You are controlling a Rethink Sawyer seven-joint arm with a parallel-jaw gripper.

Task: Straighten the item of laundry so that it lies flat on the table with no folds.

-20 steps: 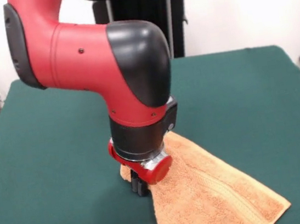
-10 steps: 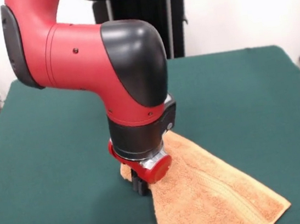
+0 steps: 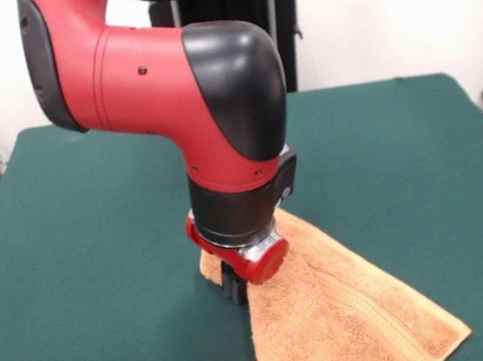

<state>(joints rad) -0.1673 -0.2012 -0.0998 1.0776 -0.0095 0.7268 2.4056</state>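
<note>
Towel [image 3: 347,309], fluffy orange-tan terry, lies folded on felt table [image 3: 73,256]; tool [image 3: 234,290] state unclear.

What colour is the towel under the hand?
Light orange-tan terry towel, with a woven band; only the front view shows it.

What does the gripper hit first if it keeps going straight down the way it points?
Most likely the towel: the gripper points down at its raised edge, seemingly touching it. Just below is the green table. Depth is unclear from this view.
</note>
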